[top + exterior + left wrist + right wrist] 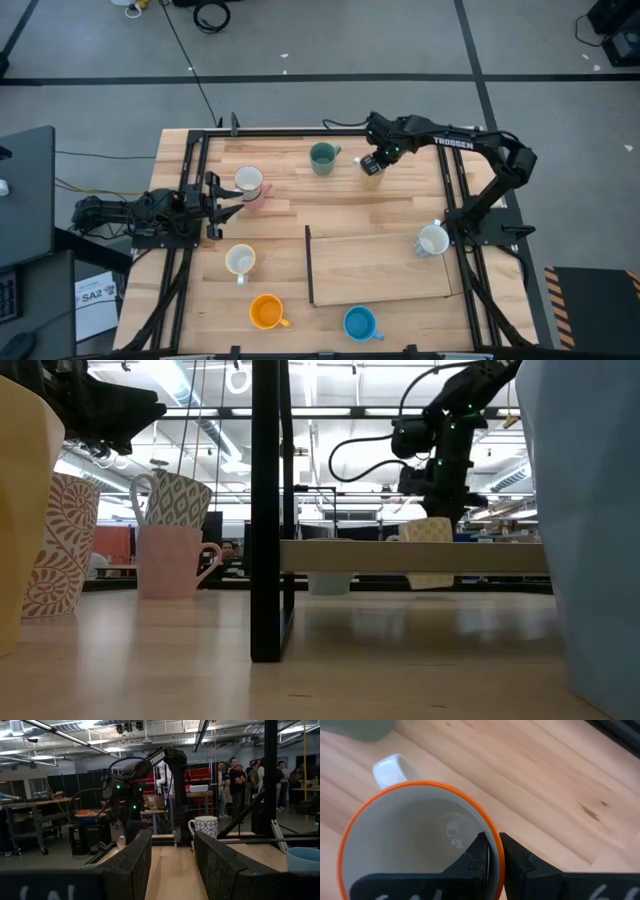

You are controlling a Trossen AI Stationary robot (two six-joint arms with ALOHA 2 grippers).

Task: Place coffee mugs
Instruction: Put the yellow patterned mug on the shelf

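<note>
My right gripper is over the table's far side, shut on a cream mug with an orange rim, just right of the dark green mug. My left gripper is open at the left edge, its fingers pointing at a pink mug with a patterned white mug sitting tilted in its mouth. Another white mug, the orange mug and the blue mug stand on the near part of the table. A white patterned mug rests on the wooden board. My right gripper pinches the mug's wall at the rim, on the side opposite the handle. One finger is inside the mug and the other outside, coming from above. The mug is upright; I cannot tell whether its base touches the table.
A low wooden board with a dark upright edge fills the near right part of the table. Black frame rails run along the left and right sides. People stand in the room beyond the table.
</note>
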